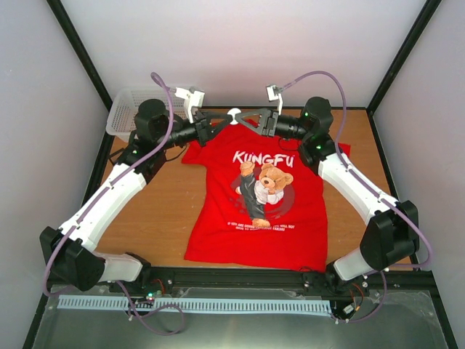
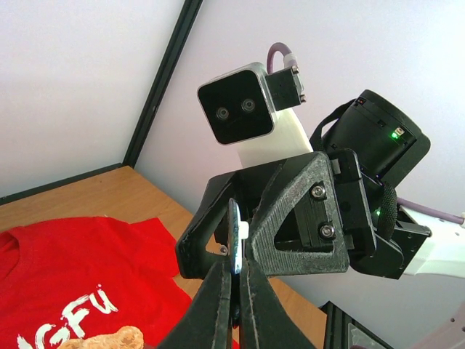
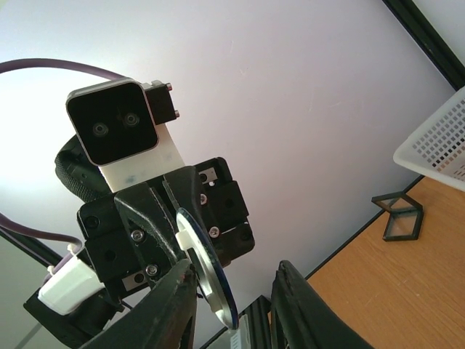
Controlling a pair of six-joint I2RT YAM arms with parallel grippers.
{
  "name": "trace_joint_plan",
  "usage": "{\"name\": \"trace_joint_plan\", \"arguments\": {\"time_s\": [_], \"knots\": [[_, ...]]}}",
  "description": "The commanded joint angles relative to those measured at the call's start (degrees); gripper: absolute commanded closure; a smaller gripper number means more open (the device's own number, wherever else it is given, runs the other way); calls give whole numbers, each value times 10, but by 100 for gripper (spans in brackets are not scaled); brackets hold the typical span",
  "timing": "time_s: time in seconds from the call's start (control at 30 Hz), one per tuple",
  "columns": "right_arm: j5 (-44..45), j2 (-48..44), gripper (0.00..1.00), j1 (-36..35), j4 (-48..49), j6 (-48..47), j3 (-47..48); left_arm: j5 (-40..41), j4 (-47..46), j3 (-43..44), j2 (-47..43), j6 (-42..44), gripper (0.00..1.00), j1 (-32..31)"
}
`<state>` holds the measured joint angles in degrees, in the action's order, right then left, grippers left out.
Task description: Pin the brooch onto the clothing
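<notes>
While left tool (image 2: 235, 276) pinches brooch (image 2: 235, 231), right tool (image 3: 236, 272) spread around it

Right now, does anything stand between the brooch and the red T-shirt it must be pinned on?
Nothing visible does. The brooch is pinched in the shut left gripper high above the collar of the T-shirt, with the open right gripper around it.
</notes>
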<state>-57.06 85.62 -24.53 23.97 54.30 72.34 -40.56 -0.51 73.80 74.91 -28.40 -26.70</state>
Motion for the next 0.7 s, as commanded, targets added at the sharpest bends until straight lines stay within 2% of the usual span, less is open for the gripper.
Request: {"name": "trace_joint_plan", "arguments": {"time_s": [0.0,0.17,0.67], "knots": [[4,11,73,-4,-25,-18,7,-29,-34,25,-13,6,99,-5],[28,12,72,-5,-92,-55,21,-38,-40,24,-15,4,99,-4],[36,22,73,-16,-135,-77,41,-57,-37,23,-22,13,99,-4]]}}
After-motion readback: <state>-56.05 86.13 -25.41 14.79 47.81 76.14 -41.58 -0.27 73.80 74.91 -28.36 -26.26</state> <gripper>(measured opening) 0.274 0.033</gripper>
